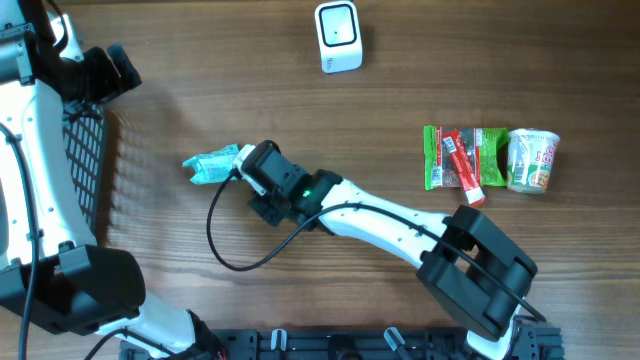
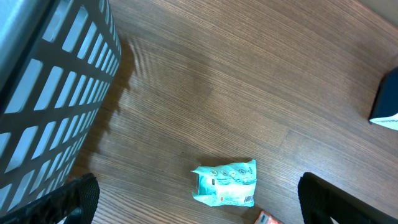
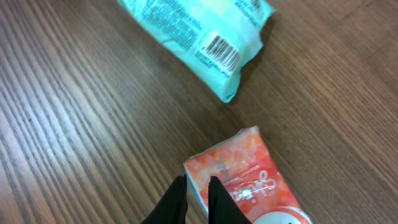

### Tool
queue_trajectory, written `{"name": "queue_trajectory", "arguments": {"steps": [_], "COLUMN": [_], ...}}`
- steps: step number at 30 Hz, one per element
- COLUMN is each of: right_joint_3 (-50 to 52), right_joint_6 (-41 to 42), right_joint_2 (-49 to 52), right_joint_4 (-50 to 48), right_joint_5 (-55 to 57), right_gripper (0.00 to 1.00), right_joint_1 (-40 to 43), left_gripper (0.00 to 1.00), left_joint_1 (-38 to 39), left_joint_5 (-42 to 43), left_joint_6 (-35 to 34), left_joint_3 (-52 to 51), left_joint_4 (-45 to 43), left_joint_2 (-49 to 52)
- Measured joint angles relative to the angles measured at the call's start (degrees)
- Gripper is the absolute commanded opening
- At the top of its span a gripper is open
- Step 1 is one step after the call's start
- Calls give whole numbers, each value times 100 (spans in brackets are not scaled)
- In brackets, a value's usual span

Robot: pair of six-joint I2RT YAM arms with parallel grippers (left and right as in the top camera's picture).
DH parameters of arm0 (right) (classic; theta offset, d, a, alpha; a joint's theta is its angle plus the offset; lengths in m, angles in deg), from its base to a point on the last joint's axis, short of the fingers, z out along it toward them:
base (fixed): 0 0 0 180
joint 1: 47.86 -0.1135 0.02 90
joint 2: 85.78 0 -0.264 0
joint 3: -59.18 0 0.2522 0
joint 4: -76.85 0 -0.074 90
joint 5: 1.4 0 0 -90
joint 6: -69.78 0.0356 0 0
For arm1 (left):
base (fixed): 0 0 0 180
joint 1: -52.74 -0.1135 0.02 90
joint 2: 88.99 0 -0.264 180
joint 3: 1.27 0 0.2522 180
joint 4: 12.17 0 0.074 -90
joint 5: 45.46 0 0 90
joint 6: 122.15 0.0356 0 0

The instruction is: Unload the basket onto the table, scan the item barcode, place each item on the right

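At the far left stands a black mesh basket (image 1: 92,160), beside the left arm. The left gripper (image 2: 196,180) hangs over the wooden table (image 1: 200,60) with its fingers (image 2: 81,199) spread as wide as they go, and it holds nothing.

A little more to the right, a teal packet (image 1: 210,165) lies flat on the table, its barcode facing up in the right wrist view. Just beside it lies the orange packet (image 3: 249,180), which the overhead view hides under the right arm. The right gripper (image 3: 197,186) is over the left corner of this packet. Its fingers are almost together and seem to pinch the packet's edge, though the grip is not fully clear.

The white scanner (image 1: 338,37) sits at the top edge of the table, well apart from both packets. At the far right there is a row of one green packet (image 1: 433,157), a red stick (image 1: 462,165) and a noodle cup (image 1: 532,160).
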Motion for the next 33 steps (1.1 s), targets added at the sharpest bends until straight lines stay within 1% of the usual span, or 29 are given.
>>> {"name": "queue_trajectory", "arguments": {"steps": [3,4,6,11,13,15,16,17,18,19,20,21,25,27,31,33], "right_joint_3": [0,0,-2,0,0,0,0,0,0,0,0,0,0,22,291,426], "right_joint_6": [179,249,334,361,356,378,378,380,411,428,387,289,-238,-538,-887,-940], "right_joint_2": [4,15,142,258,258,258,258,229,166,87,-4,-61,-83,-83,-83,7], "right_joint_4": [15,46,98,319,308,284,203,136,103,101,127,181,448,529,487,61], "right_joint_5": [-26,-42,-44,-345,-389,-396,-409,-411,-422,-448,-494,-645,-2315,-2907,-3381,-3654], "right_gripper": [13,10,8,8,6,6,15,27,35,41,50,55,55,55,51,50], "right_joint_1": [15,15,28,48,52,52,63,92,155,249,415,632,1947,2319,2304,2236], "left_gripper": [100,100,100,100,100,100,100,100,100,100,100,100,100,100,100,100], "left_joint_1": [0,0,0,0,0,0,0,0,0,0,0,0,0,0,0,0], "left_joint_5": [0,0,0,0,0,0,0,0,0,0,0,0,0,0,0,0], "left_joint_6": [0,0,0,0,0,0,0,0,0,0,0,0,0,0,0,0], "left_joint_3": [0,0,0,0,0,0,0,0,0,0,0,0,0,0,0,0], "left_joint_4": [0,0,0,0,0,0,0,0,0,0,0,0,0,0,0,0], "left_joint_2": [0,0,0,0,0,0,0,0,0,0,0,0,0,0,0,0]}}
